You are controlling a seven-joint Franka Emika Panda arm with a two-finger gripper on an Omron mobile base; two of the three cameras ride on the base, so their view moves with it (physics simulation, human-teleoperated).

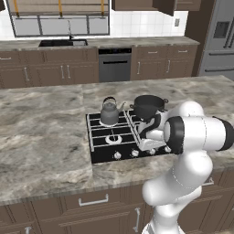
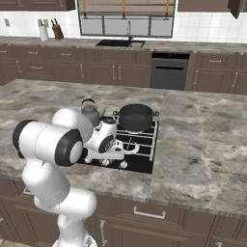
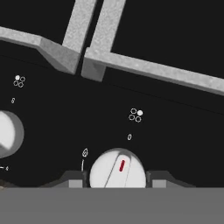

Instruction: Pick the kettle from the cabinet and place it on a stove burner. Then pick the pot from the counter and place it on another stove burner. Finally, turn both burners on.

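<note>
- The fingers [image 3: 117, 183] sit either side of a white knob [image 3: 117, 169], seemingly gripping it.
- Beyond them, kettle [image 1: 109, 112] and pot [image 1: 148, 106] each sit on rear stove burners.
- Left to do: turning the burners on.

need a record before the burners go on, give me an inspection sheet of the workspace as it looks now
surface: grey-beige marbled stone counter around a black cooktop.
job's things: small grey metal kettle on the back left burner; wide charcoal-black pot on the back right burner; both upright.
clutter: nothing seen on the island counter.
hand: two-finger hand low over the knob row, fingertips either side of a round white knob with a red mark; contact cannot be told.
cables: nothing seen.
surroundings: sink, dark oven front, brown base cabinets, knife block on the far counter.
</note>
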